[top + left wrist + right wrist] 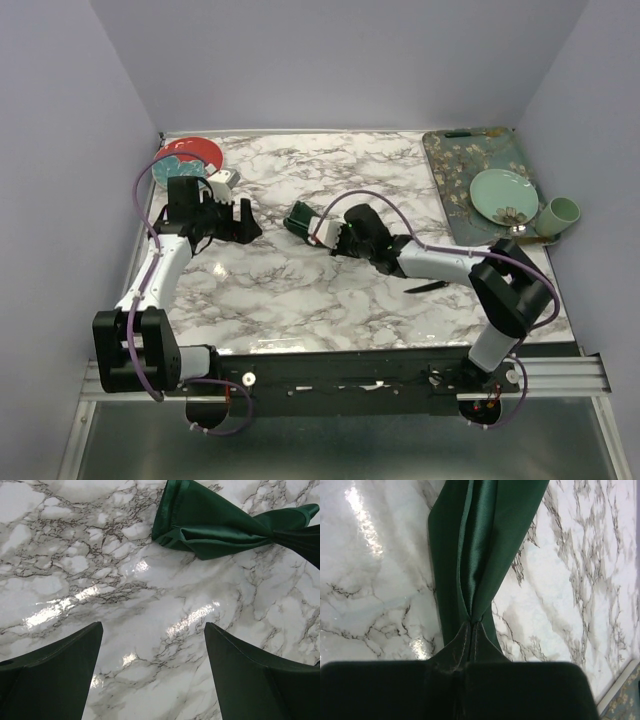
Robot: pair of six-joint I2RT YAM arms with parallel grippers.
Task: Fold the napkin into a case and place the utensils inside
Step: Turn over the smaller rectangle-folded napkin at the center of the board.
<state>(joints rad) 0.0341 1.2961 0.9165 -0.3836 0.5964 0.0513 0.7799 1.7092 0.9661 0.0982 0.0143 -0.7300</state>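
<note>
Marble desk [300, 300], with the teal floral tray [450, 160] at its far right corner. The napkin [480, 555], bunched into a twisted strip and not yet a flat sleeve, sits near the desk's centre. It is pinched partway along in the clenched right tool [470, 630]. The left tool [152, 630] hangs released, apart from the cloth. 1 black utensil [428, 287] lies beside the right arm. Risk: pulling by the single pinched spot would probably drag and twist the glossy cloth, since nothing pins its free ends.
</note>
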